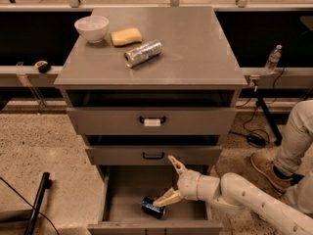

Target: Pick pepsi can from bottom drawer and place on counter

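**Item 1. Gripper** (168, 181): mine, reaching into the bottom drawer (122, 199), right of centre. It is spread wide and holds nothing. My lower finger (165, 198) slants down to the pepsi can's right end. The upper one points up toward the middle drawer (195, 155).

**Item 2. Pepsi can** (152, 208): lying on its side on the drawer floor, near the front, just left of my gripper.

**Item 3. Counter** (195, 43): the cabinet top, well above. It bears a bowl (92, 28), a sponge (126, 36) and a silver can (143, 53) on its side, the first two at the left, the can nearer the front, just left of centre.

**Risks, as I judge them**
- The pepsi can may roll. A nudge from the lower finger could push it left, out of the jaws.
- Only one finger is beside it. Closing from this pose would likely pinch an end or miss.
- On the lift, the raised finger or my arm (244, 197) could catch the middle drawer's front.
- A careless set-down could knock the silver can rolling.

**Not determinable**
- Whether fingertip and pepsi can touch or sit just apart.
- The drawer's back, shadowed beneath the middle drawer.
- The drawer's front lip and my arm's far end, both cut off by the frame.
- A person's leg (298, 136) at right, partly out of view.
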Controlling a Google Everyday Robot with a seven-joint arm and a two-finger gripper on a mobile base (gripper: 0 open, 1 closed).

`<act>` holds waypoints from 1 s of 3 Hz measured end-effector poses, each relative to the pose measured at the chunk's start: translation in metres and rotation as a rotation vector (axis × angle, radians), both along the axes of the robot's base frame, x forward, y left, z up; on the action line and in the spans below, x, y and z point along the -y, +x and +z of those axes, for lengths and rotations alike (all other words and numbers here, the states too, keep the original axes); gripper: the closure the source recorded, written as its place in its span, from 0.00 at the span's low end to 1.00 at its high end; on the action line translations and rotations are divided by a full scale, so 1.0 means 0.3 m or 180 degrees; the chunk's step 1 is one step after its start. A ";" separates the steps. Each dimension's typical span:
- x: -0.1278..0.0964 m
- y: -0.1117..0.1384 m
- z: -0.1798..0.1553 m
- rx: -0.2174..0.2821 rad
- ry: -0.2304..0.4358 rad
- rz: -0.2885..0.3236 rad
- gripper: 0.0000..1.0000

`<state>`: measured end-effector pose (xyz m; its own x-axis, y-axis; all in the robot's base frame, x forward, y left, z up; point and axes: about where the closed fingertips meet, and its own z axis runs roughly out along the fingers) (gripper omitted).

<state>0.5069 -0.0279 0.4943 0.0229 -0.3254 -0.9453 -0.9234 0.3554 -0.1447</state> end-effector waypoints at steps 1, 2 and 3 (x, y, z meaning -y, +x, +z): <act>0.055 0.061 -0.186 0.0045 -0.0237 -0.0095 0.00; 0.104 0.083 -0.397 0.0049 -0.0341 -0.0126 0.00; 0.127 0.086 -0.530 -0.0035 -0.0062 -0.0101 0.00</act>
